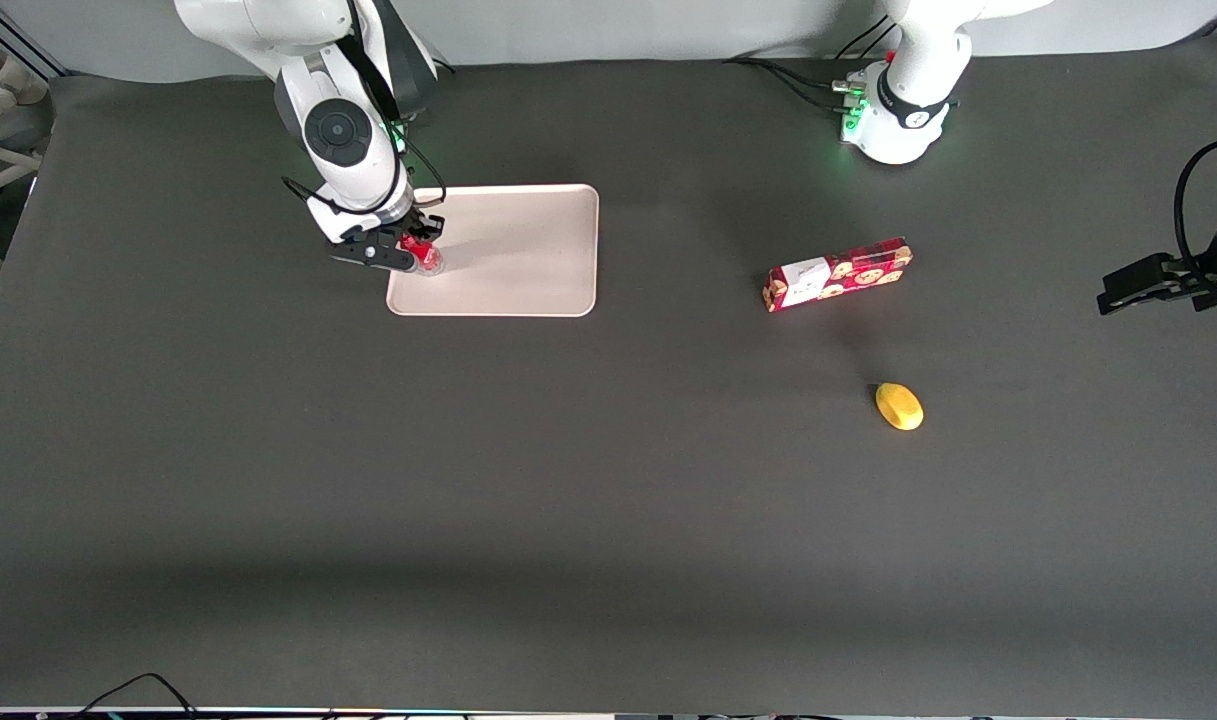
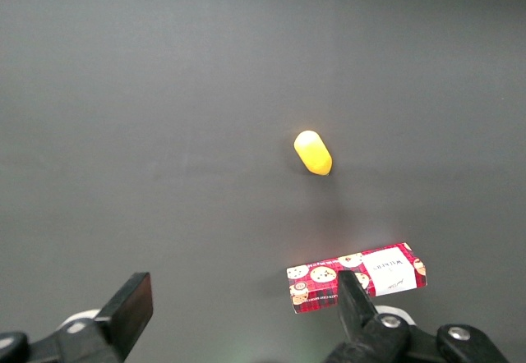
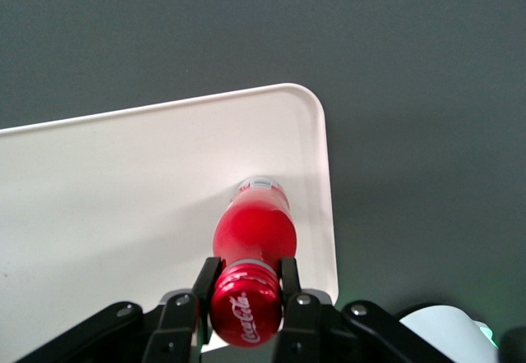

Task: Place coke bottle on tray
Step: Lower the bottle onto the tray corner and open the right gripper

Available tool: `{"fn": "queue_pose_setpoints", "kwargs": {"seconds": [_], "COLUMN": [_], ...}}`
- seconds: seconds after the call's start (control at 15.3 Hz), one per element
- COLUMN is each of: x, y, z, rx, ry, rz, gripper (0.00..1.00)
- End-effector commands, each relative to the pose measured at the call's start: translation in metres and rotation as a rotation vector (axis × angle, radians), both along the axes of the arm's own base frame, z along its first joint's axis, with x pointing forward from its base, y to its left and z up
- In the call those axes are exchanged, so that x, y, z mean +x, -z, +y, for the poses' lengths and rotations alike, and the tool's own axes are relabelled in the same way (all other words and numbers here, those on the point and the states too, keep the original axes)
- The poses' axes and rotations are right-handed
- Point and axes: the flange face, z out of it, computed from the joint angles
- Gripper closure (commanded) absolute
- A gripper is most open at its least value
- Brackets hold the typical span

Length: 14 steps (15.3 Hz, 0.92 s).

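- Coke bottle (image 3: pixel 253 232): showing glossy red on body and cap, carrying white script lettering on the cap, and ending in a silvery-white base.
- Gripper (image 3: pixel 246 285): showing black fingers pressed to either side of the red bottle; the arm above it is showing white with black joints.
- Tray (image 1: pixel 528 250): showing a plain pale pinkish-beige, with no pattern.
- Table (image 1: pixel 568 520): showing a flat dark grey all over.
- Snack box (image 1: pixel 838 274): showing red with a scatter of round cookie pictures and a white label panel.
- Small oval thing (image 1: pixel 899 406): showing plain bright yellow.
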Motion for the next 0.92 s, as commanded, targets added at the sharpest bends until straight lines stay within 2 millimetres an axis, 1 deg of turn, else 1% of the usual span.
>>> {"fn": "queue_pose_setpoints", "kwargs": {"seconds": [0.0,0.07,0.13,0.2,0.39,0.65,0.72,0.79,0.85], "x": [0.0,-0.001,-0.002,-0.004,-0.003,0.001,0.004,0.012,0.021], "y": [0.0,0.0,0.001,0.0,0.0,-0.007,-0.012,-0.02,-0.031], "z": [0.004,0.005,0.007,0.01,0.01,0.011,0.014,0.011,0.014], "rx": [0.017,0.016,0.014,0.01,0.008,0.01,0.017,0.027,0.04], "ry": [0.025,0.025,0.018,0.022,0.025,0.023,0.022,0.036,0.036], "rz": [-0.009,-0.009,-0.009,-0.013,-0.014,-0.025,-0.037,-0.052,-0.075], "gripper": [0.63,0.33,0.11,0.0,0.0,0.0,0.0,0.0,0.0]}}
